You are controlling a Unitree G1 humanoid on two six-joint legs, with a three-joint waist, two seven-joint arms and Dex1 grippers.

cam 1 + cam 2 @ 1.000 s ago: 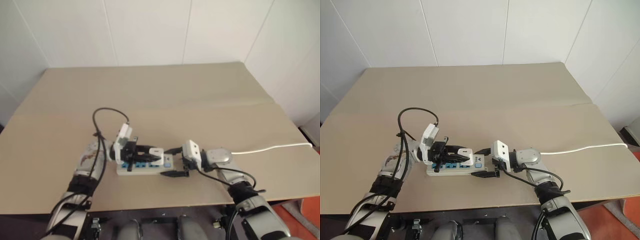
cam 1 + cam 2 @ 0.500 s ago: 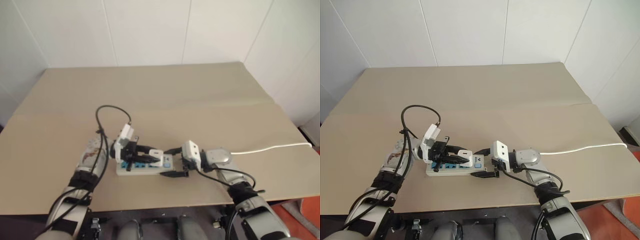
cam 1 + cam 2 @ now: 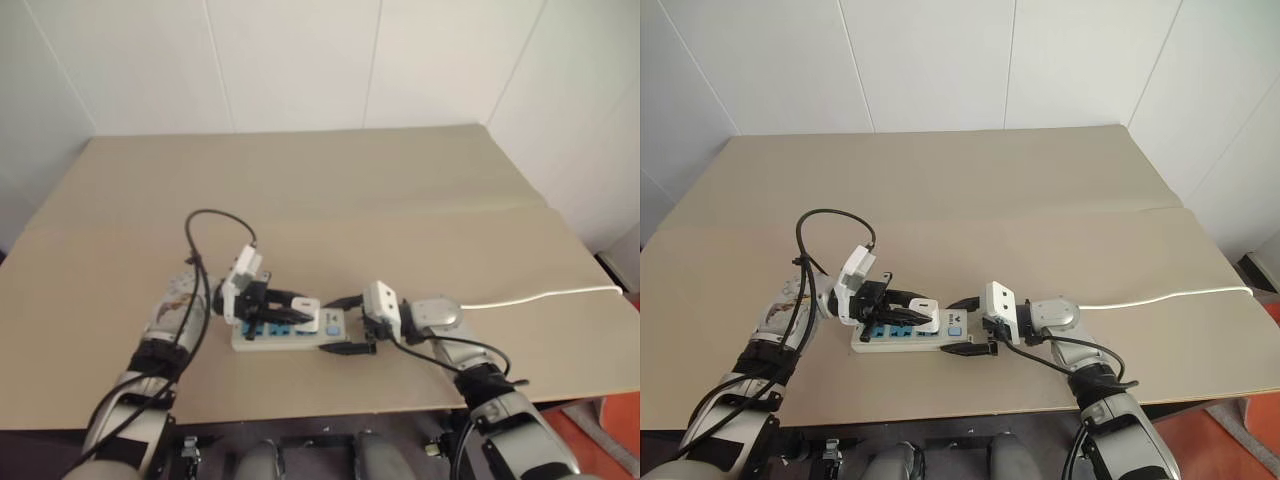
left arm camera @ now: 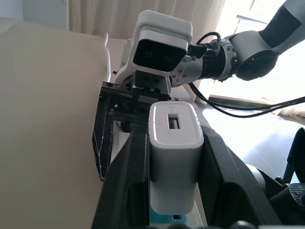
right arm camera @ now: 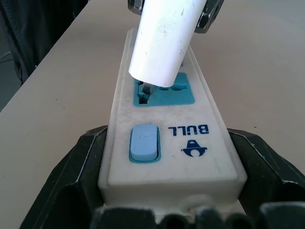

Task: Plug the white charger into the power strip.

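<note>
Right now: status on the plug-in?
Left gripper shut on white charger, tilted over the end socket. Right gripper braces power strip at switch end. Prongs not in yet. Nothing blocking.

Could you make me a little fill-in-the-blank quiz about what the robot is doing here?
1. The left gripper holds the white ____.
2. The right gripper steadies the power strip at its ____ end.
3. The sockets are coloured ____.
4. The strip's brand reads ____.

Missing words: charger; switch; blue; BULL
</note>
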